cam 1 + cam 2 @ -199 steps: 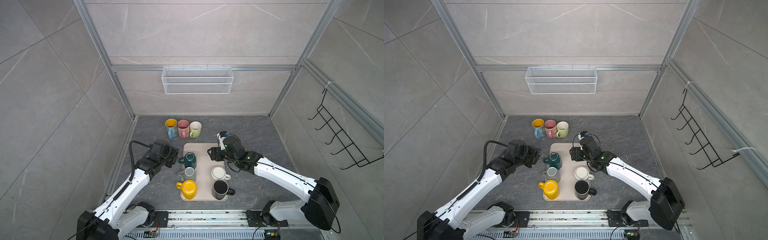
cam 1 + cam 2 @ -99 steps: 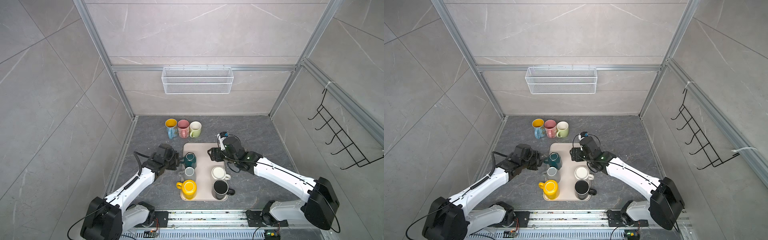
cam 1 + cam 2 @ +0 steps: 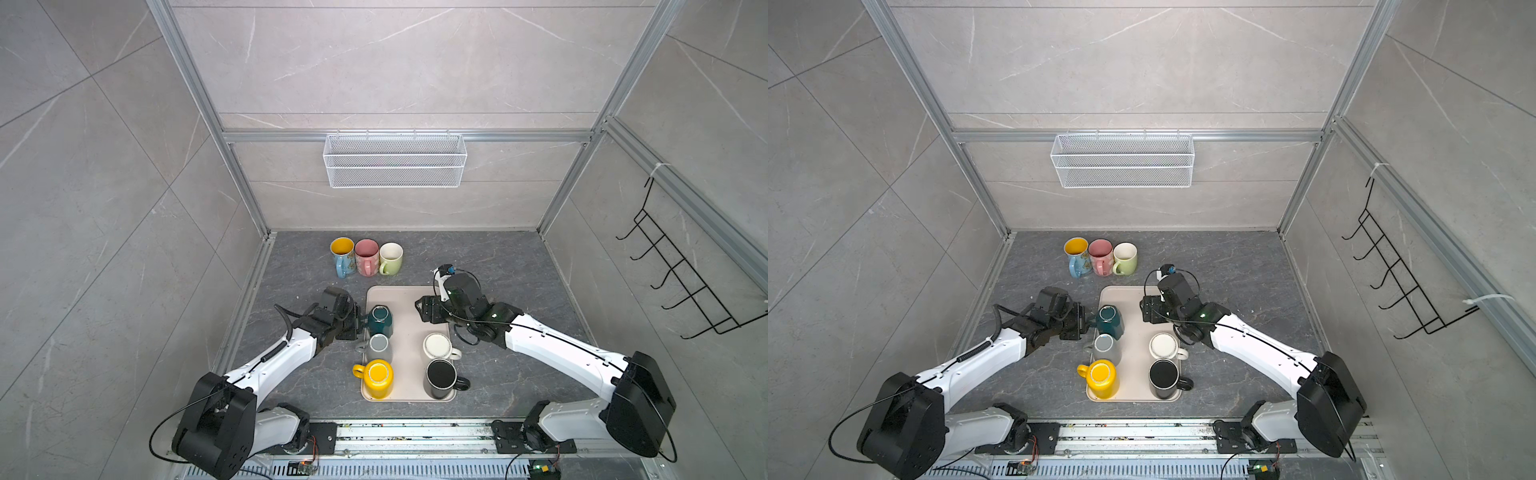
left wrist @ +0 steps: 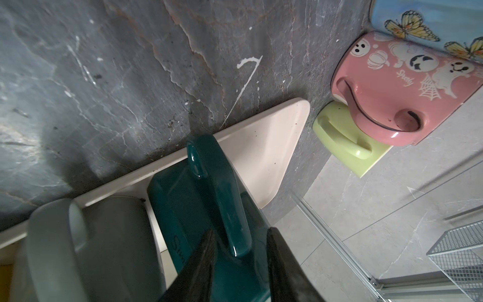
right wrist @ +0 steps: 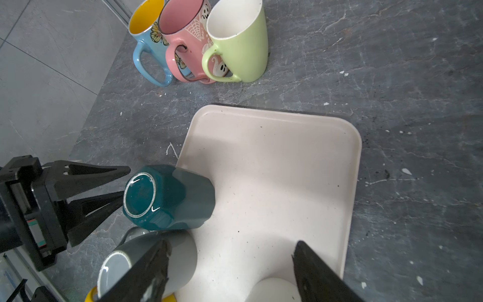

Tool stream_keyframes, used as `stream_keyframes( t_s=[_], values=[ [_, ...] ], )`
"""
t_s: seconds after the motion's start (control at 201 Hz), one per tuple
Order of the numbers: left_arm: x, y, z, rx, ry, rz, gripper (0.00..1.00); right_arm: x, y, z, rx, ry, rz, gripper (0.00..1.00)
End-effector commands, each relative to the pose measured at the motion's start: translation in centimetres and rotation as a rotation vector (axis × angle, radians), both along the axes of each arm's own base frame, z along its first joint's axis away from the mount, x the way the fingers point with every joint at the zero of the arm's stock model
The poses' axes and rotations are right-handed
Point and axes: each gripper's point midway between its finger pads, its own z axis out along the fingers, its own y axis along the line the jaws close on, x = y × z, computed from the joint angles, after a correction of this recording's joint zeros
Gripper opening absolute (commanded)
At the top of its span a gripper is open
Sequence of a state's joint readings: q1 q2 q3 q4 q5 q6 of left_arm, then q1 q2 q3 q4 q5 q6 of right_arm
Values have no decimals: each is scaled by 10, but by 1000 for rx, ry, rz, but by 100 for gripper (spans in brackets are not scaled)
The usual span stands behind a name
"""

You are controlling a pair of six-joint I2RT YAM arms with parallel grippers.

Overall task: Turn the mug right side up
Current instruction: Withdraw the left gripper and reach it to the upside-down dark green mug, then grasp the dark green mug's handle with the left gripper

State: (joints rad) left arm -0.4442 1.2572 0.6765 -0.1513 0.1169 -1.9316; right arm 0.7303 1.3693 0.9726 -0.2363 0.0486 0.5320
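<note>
A dark teal mug (image 3: 380,323) (image 3: 1109,322) stands upside down at the back left of the beige tray (image 3: 407,299), its base ring facing up (image 5: 139,194). My left gripper (image 3: 360,325) (image 3: 1087,325) (image 4: 240,231) reaches in low from the left. Its jaws are open and straddle the mug's handle (image 4: 222,198), with a gap on each side. My right gripper (image 3: 419,309) (image 3: 1144,311) (image 5: 231,245) hovers open over the tray's back right part, holding nothing.
On the tray also stand a grey mug (image 3: 378,347), a yellow mug (image 3: 376,376), a white mug (image 3: 437,347) and a black mug (image 3: 441,374). Blue (image 3: 343,255), pink (image 3: 367,255) and green (image 3: 390,257) mugs stand upright behind it. A wire basket (image 3: 395,160) hangs on the back wall.
My left arm has come down and in toward the teal mug, and its fingers now sit on either side of the handle. The right arm has barely moved.
</note>
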Motion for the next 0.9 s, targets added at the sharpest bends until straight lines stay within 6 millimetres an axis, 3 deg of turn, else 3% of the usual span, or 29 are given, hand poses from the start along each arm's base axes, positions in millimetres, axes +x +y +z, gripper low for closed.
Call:
stream_keyframes(
  t_s=[0.0,0.264,0.896],
  values=[
    [8,-9,7,-38,-1,-15,37,4,-1,-1,-19,8,-14,77],
    [18,-22,1,-59,5,-56,36,4,-2,-1,-35,6,-12,77],
    [30,-34,-17,-89,24,-81,16,9,-2,-1,-57,5,-16,77]
  ],
)
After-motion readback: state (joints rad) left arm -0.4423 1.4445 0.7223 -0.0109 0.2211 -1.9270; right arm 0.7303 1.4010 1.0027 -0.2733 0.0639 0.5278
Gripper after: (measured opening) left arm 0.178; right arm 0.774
